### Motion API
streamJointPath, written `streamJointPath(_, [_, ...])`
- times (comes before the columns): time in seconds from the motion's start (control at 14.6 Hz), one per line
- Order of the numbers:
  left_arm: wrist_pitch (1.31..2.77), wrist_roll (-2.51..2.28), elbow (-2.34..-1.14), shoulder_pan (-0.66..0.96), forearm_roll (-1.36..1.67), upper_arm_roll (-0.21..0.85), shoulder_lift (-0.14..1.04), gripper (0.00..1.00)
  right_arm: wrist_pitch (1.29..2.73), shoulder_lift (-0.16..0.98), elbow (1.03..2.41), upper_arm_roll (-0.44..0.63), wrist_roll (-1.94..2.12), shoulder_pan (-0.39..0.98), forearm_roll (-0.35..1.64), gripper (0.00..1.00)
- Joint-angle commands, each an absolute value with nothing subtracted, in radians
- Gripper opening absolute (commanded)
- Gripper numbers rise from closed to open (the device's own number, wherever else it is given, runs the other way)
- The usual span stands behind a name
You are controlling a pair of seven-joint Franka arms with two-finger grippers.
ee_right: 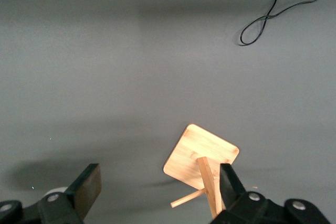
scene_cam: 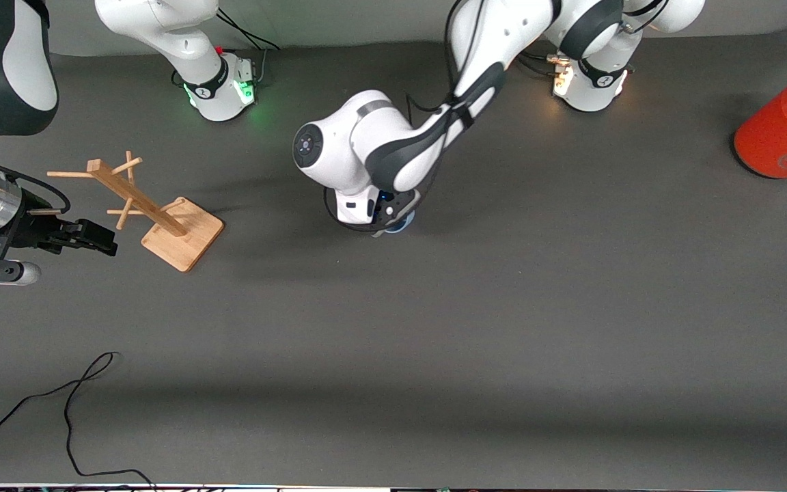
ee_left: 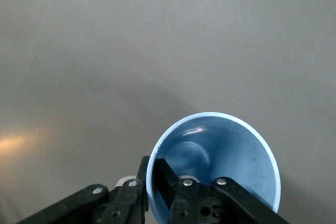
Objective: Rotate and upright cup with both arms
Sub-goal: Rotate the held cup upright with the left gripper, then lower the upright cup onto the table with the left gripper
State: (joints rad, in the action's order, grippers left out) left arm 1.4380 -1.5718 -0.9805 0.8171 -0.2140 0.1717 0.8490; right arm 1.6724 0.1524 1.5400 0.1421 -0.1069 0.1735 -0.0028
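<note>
My left tool [ee_left: 160,192] pinches the blue cup's [ee_left: 220,161] rim, one finger inside, low over mid-worktop [scene_cam: 503,307], so I should turn it slowly and squarely upright, while my right tool [ee_right: 157,187] waits open over the wooden rack [ee_right: 202,163].

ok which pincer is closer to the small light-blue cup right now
Left. The left pincer grips the small light-blue tapered cup's rim at mid-table; the right pincer waits open by the wooden peg rack, toward the right arm's end.
</note>
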Motion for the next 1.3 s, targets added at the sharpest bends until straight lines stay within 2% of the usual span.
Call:
streamJointPath(0.0, [1.431,-1.497,-1.025,0.743,-0.137,0.172,0.689,0.00,1.664,0.170,1.513,0.146,-0.087,0.178,0.005,1.00])
streamJointPath(0.14, [1.460,-1.418,-1.127,0.707,-0.108,0.172,0.576,0.00,1.666,0.178,1.512,0.143,-0.091,0.179,0.005,1.00])
streamJointPath(0.2, [1.512,-1.376,-1.225,0.687,-0.082,0.172,0.501,0.00,1.666,0.179,1.514,0.137,-0.092,0.184,0.005,1.00])
streamJointPath(0.48, [1.909,-1.345,-1.732,0.652,-0.060,0.170,0.191,0.00,1.664,0.178,1.519,0.137,-0.092,0.193,0.003,1.00])
streamJointPath(0.61, [2.101,-1.324,-1.915,0.655,-0.064,0.169,0.128,0.00,1.663,0.178,1.520,0.137,-0.092,0.192,0.003,1.00])
streamJointPath(0.82, [2.328,-1.304,-2.049,0.670,-0.103,0.169,0.185,0.00,1.663,0.178,1.520,0.137,-0.092,0.192,0.003,1.00])
streamJointPath(1.23, [2.473,-1.494,-2.043,0.695,-0.354,0.167,0.388,0.00,1.663,0.178,1.525,0.137,-0.092,0.193,0.003,1.00])
